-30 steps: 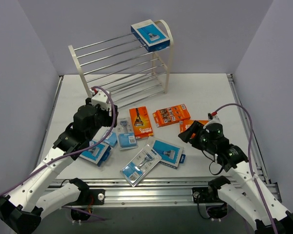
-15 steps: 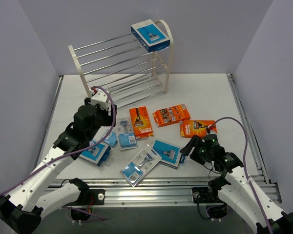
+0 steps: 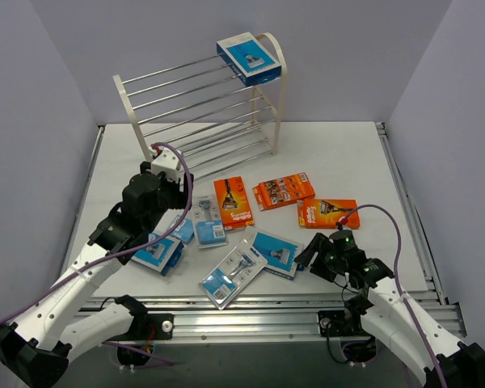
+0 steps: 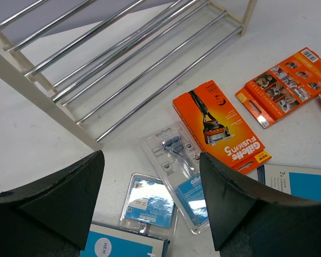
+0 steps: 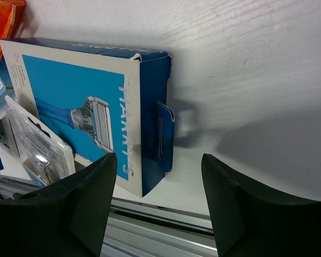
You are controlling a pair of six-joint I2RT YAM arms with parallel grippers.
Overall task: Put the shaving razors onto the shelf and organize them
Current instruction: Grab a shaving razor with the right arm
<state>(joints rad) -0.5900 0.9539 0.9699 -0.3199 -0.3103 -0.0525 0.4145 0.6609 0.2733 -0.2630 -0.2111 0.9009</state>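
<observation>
My right claw [image 3: 309, 252] has drawn back toward the near edge, uncovering the right orange pack [image 3: 327, 212]; my left claw [image 3: 179, 200] has not stirred. From above, the right claw sits just right of a blue box [image 3: 276, 253] by the near edge of the table [image 3: 347, 153]. The top box [image 3: 249, 58] lies at the right end of the highest tier of the shelf [image 3: 202, 105], which stands far and left of centre. From my left wrist, the left claw [image 4: 150, 156] gapes wide and empty above a blister pack [image 4: 179, 171], the shelf [image 4: 139, 59] rods beyond. From my right wrist, the right claw [image 5: 158, 160] stands open, gripping nothing, the end of the blue box [image 5: 75, 107] facing the gap.
</observation>
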